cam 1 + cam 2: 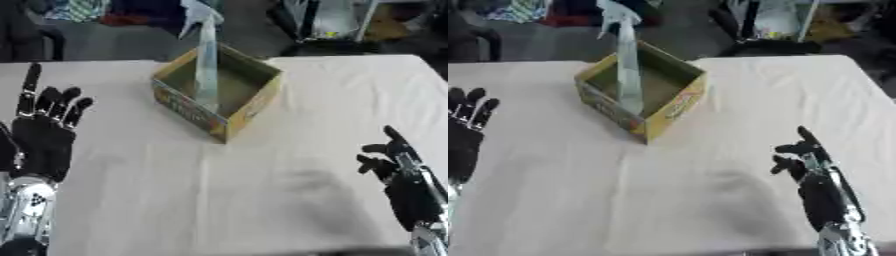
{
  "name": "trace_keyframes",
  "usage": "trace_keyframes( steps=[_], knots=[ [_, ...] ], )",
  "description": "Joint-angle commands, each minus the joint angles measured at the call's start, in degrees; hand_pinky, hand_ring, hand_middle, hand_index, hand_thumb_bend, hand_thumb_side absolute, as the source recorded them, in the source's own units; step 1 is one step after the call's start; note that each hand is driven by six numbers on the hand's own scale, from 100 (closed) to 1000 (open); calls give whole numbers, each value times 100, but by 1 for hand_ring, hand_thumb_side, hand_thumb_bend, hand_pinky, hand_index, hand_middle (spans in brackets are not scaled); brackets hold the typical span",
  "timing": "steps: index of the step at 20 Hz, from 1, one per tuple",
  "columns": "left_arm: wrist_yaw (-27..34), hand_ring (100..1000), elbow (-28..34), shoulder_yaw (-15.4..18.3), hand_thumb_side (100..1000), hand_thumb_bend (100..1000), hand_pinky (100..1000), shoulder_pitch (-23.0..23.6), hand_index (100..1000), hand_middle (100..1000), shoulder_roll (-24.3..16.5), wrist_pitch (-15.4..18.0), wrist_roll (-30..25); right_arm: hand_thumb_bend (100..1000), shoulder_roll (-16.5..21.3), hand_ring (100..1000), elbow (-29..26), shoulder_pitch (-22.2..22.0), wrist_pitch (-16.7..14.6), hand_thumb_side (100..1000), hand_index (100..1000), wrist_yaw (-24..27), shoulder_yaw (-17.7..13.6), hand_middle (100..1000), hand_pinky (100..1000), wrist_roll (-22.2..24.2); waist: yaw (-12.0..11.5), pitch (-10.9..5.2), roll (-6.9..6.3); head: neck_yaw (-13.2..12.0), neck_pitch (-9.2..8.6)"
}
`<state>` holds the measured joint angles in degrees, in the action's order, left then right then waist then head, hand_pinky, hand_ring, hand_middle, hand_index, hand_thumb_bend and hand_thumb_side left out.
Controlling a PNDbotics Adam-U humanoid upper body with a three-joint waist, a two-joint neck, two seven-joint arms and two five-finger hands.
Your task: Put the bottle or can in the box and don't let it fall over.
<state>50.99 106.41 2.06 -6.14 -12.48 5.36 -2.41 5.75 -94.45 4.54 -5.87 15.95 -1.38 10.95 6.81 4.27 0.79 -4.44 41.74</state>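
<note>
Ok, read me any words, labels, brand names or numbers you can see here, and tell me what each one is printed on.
Nothing can be read for certain.
Box: its yellow outer walls carry coloured print, red on one side and darker marks on the other, too blurred to read.
Spray bottle standing inside the box: pale and see-through, no label legible.
Left hand and right hand, both open: no markings visible.
Table: plain, no text.

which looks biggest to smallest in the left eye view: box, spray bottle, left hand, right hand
1. box
2. left hand
3. right hand, close to the left; nearness to the camera inflates both hands
4. spray bottle, tall but thin
</note>
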Motion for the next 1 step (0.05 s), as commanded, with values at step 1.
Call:
trace_keyframes(
  steps=[1],
  knots=[
    [-29,598,-2,-58,856,340,592,-61,1000,389,-23,-69,-34,100,83,462,-49,47,-1,614,1000,-6,-10,619,859,14,9,-60,-14,-28,9]
  ],
)
